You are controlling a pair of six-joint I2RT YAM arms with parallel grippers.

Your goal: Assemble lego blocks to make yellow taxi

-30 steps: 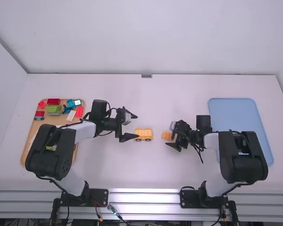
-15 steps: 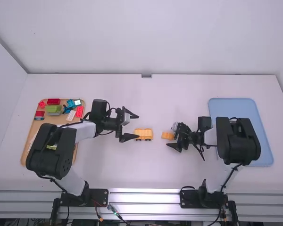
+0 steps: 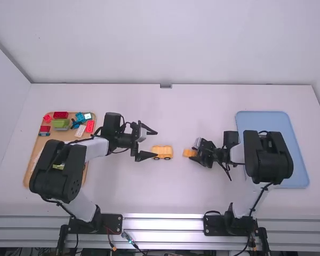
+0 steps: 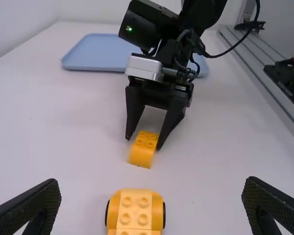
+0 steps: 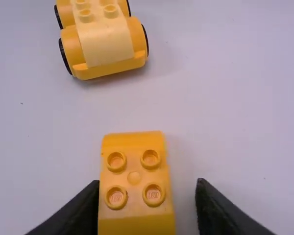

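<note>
Right fingers [image 5: 218, 213]: closing astride yellow block [image 5: 134, 178] | left fingers [image 4: 32, 210]: gaping near wheeled base [image 4: 135, 210] | you are risking skew, one right finger sitting closer.

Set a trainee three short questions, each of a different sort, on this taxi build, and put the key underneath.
1. Multiple choice: Where is the small yellow block?
(A) between the fingers of the right arm's tool
(B) on the brown board
(C) between the fingers of the left arm's tool

2. True or false: The wheeled yellow base stands apart from the small yellow block.

3. Fill in: The tray on the right arm's side of the table is coloured ____.

Key: 1 A; 2 true; 3 blue.
</note>
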